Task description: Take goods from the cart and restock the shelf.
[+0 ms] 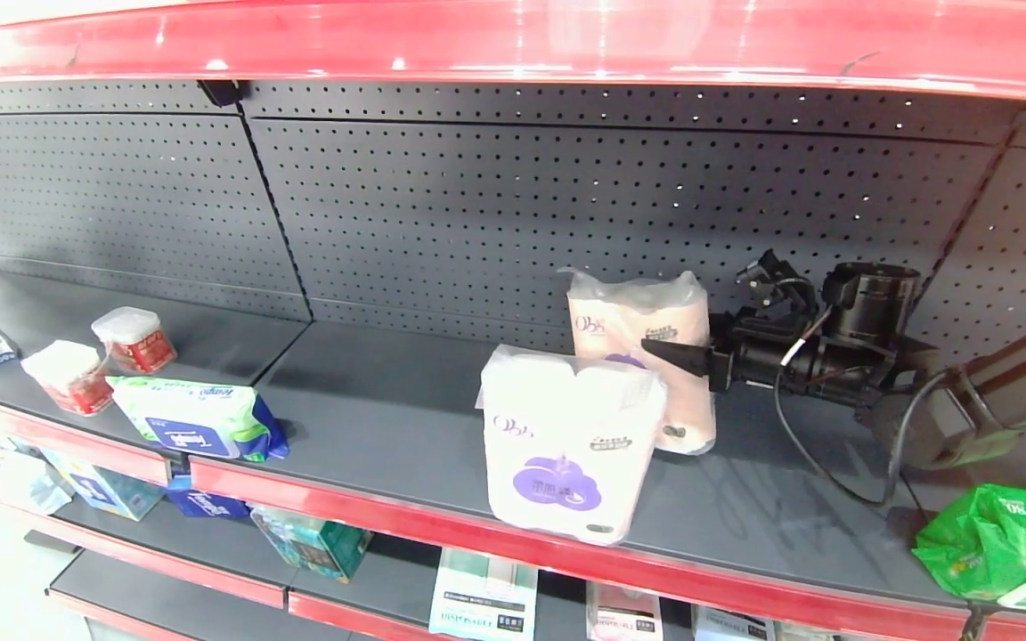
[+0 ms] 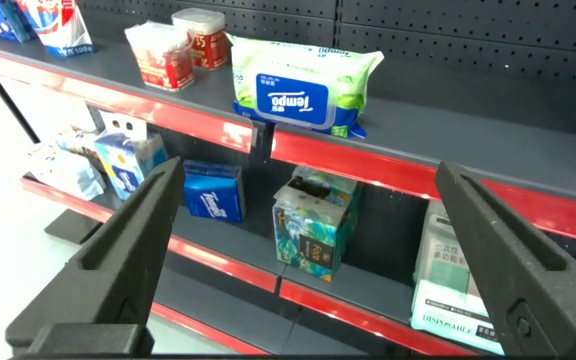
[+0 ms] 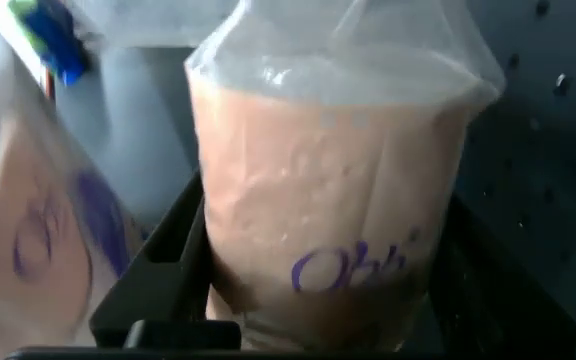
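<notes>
Paper-roll pack, pale pink and rounded, wrapped in soft clear film with purple print [image 1: 633, 312] [image 3: 328, 200], is held upright just above the dark grey metal shelf [image 1: 388, 409]. It is clamped between the black fingers [image 3: 168, 260] of the right tool [image 1: 666, 349] [image 3: 323, 240]. In the right wrist view the film is seen pressed against the inner faces of both fingers. In the head view one pointed fingertip is laid across the pack's side, while the other is hidden behind the pack.

A second pack of the same kind, white and blocky [image 1: 566, 445] [image 3: 38, 230], is stood just beside the right tool's fingertips, nearer the shelf's glossy red edge strip. Whether the two packs touch cannot be told. Beyond the fingertips, a grey perforated back panel [image 1: 566, 196] is seen. Back along the right arm from the tool, a crinkled green plastic wipes pack [image 1: 994, 534] is laid at the shelf edge, cut off by the frame.

The left tool [image 2: 310, 170] is spread wide, with nothing held between its black wedge-shaped fingers [image 2: 118, 260]. Beyond its fingertips, a flat white, green and blue wipes pack [image 2: 303, 85] [image 1: 197, 418] is laid near the shelf edge. Two small clear tubs with red labels [image 2: 158, 55] [image 1: 134, 338] are set beside that pack. On the shelf below, a blue soft pack [image 2: 213, 190] and a teal patterned carton [image 2: 313, 225] are seen between the open fingers.
</notes>
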You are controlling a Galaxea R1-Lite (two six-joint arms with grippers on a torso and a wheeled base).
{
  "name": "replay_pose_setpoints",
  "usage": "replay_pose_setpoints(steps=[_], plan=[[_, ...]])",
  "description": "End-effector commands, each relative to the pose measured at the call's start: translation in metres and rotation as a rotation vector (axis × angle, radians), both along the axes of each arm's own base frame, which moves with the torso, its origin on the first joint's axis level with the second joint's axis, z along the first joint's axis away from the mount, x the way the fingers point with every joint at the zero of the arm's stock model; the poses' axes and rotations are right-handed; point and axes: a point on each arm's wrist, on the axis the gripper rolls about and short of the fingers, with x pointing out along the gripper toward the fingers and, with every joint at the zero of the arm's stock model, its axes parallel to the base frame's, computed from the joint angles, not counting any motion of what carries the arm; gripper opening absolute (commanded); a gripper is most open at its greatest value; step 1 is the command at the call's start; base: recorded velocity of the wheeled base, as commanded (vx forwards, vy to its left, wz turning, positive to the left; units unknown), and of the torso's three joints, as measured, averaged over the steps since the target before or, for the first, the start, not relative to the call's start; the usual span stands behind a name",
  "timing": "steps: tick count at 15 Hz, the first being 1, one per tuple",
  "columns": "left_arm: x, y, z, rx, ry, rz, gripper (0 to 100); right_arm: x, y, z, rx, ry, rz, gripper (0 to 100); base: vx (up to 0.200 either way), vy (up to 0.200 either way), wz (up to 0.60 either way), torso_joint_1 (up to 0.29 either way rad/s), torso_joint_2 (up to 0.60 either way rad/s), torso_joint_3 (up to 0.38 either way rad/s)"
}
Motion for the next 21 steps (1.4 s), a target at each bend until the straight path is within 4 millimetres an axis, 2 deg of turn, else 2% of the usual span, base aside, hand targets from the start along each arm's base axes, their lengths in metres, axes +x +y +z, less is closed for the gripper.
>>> replay_pose_setpoints(steps=[1, 4, 6, 8, 12, 21], plan=[[0.000, 0.000, 0.000, 0.000, 0.000, 0.001, 100, -0.008, -0.019, -0.014, -0.050, 0.008, 0.014, 0, 0.000, 0.000, 0.00, 0.000, 0.00, 0.000], [0.000, 0.000, 0.000, 0.000, 0.000, 0.001, 100, -0.012, -0.034, -0.018, -0.075, -0.027, 0.048, 0, 0.000, 0.000, 0.00, 0.000, 0.00, 0.000], [0.000, 0.000, 0.000, 0.000, 0.000, 0.001, 100, -0.021, -0.047, -0.034, -0.106, -0.004, 0.047, 0, 0.000, 0.000, 0.00, 0.000, 0.00, 0.000], [0.000, 0.000, 0.000, 0.000, 0.000, 0.001, 100, -0.018, -0.051, -0.041, -0.119, -0.024, 0.084, 0, 0.000, 0.000, 0.00, 0.000, 0.00, 0.000], [0.000, 0.000, 0.000, 0.000, 0.000, 0.001, 100, 0.004, -0.038, -0.035, -0.119, -0.101, 0.140, 0, 0.000, 0.000, 0.00, 0.000, 0.00, 0.000], [0.000, 0.000, 0.000, 0.000, 0.000, 0.001, 100, 0.021, -0.001, -0.030, -0.102, -0.150, 0.231, 0, 0.000, 0.000, 0.00, 0.000, 0.00, 0.000]])
